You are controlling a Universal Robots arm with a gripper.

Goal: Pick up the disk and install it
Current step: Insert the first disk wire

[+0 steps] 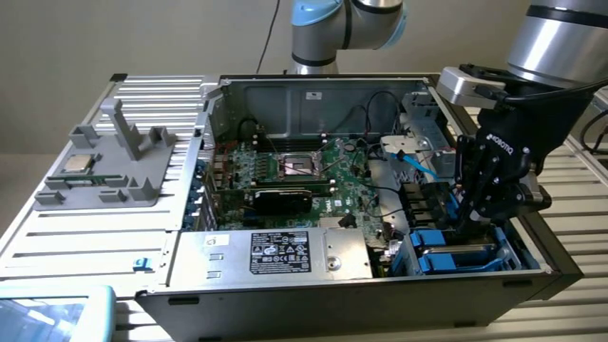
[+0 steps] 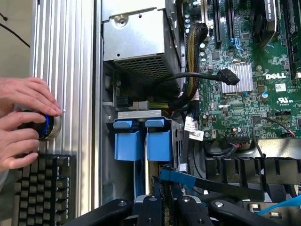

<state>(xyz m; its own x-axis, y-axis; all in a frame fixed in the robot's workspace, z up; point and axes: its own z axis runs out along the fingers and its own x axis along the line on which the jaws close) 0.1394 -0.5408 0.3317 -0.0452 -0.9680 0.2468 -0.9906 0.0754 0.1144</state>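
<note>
Scanning from the exterior view's left: saw grey fixture [image 1: 133, 191] with processor chip [image 1: 81, 164] resting on it. Middle: noted motherboard [image 1: 352, 182], power supply [image 1: 328, 253] nearer the camera. Exterior view's right: found the disk [image 1: 456, 256] down in the drive bay, gripper [image 1: 472, 222] low at its blue frame, fingers [image 2: 151, 207] drawn nearly together; couldn't tell if pinching it. Wrist view: caught a person's hands [image 2: 23, 117] on a blue-lit knob [image 2: 47, 126] beside a keyboard [image 2: 44, 188].
</note>
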